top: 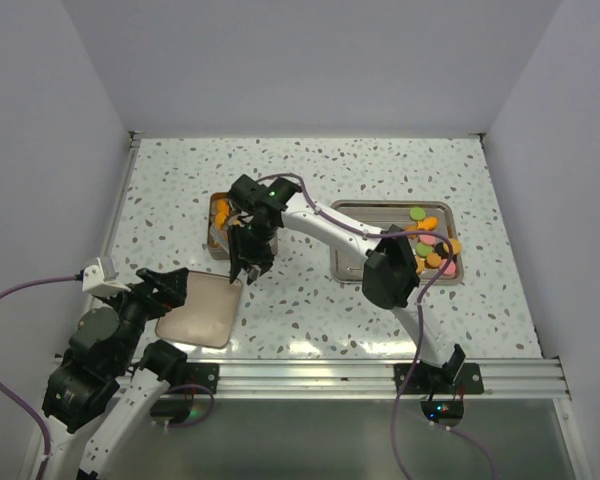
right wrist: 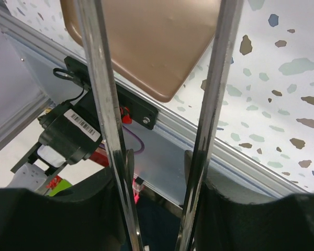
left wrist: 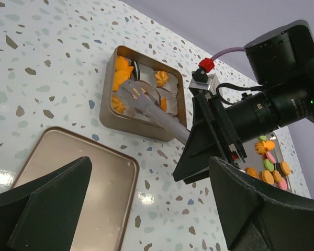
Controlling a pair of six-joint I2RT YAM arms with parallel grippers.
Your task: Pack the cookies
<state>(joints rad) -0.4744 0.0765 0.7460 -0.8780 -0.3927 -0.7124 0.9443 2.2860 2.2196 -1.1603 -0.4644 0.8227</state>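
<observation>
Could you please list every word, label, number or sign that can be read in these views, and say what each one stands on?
No text can actually be read.
Barcode sticker on the black box, right wrist view: the bars show, but any digits are too small to read.
White print on the black camera lens, left wrist view: too small and blurred to read.
Top view: no text visible.
</observation>
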